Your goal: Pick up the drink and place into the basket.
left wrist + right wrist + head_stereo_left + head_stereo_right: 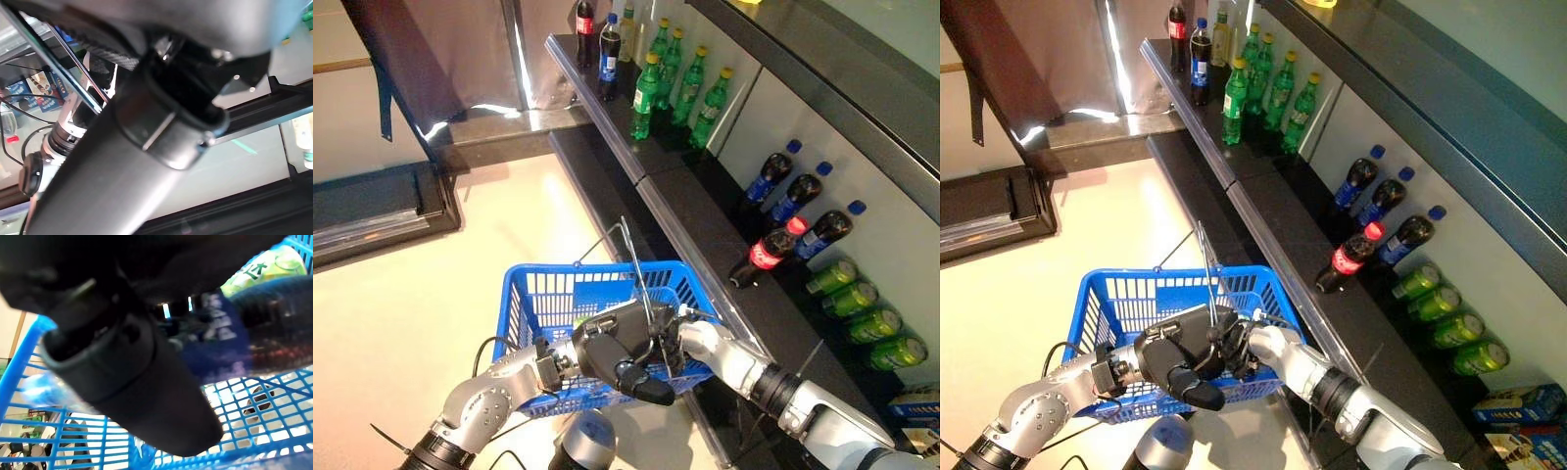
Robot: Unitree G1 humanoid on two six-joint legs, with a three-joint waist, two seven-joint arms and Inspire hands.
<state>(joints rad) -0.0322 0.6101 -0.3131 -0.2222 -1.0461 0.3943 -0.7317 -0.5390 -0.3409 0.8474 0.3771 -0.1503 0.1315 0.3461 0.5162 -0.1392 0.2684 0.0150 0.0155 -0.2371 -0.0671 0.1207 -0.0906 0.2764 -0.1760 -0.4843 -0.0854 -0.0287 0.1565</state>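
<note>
Beside robot hand (132, 382), drink (234, 333), basket (63, 440).

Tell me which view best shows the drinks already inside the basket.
The right wrist view: a dark cola bottle and a green-labelled drink lie against the blue basket mesh. Both eye views show the basket, but the hands hide its contents. The left wrist view shows neither.

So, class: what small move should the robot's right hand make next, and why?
Probably lower a little and let go. The right hand appears to hold the dark drink bottle already inside the blue basket, just above its mesh floor, with the left hand at the basket's near side.
</note>
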